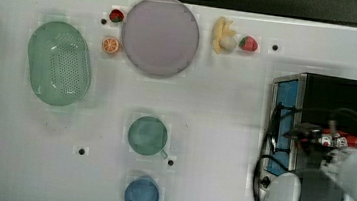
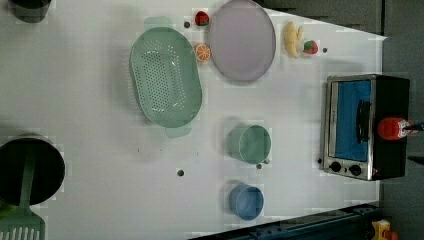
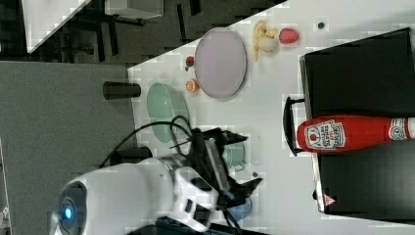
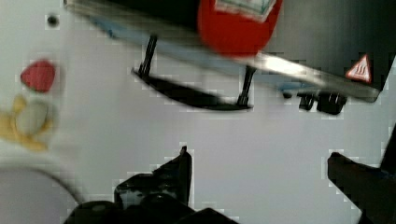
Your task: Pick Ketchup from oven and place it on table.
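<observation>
The ketchup [image 3: 352, 133] lies on the oven [image 3: 362, 73] roof, near its front edge; the right view shows its label. The wrist view shows the jaws [image 4: 261, 172] spread wide over the bare tabletop [image 4: 261, 130], in front of the oven handle [image 4: 191, 95]

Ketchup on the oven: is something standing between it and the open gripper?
Nothing visible. The Ketchup lies on top of the oven, and the open gripper faces it across bare table.
</observation>
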Controlling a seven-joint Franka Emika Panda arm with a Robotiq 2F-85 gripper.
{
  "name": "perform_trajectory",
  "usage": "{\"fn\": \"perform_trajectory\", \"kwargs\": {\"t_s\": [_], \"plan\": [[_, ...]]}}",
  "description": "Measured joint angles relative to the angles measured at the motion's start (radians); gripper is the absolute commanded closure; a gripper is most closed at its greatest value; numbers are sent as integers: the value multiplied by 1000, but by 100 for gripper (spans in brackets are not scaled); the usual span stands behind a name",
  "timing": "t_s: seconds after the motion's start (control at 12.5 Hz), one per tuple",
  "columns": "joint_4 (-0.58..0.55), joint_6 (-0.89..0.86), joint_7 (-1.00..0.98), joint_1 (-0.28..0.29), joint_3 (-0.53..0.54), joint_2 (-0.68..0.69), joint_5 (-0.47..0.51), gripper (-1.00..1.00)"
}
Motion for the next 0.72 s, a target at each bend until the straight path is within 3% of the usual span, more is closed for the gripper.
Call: {"fn": "perform_trajectory", "kwargs": {"t_s": [0.4, 0.72], "plan": [[96, 232, -2, -14, -49, 140, -9, -100], [55, 283, -2, -20, -84, 265, 7, -100]]}}
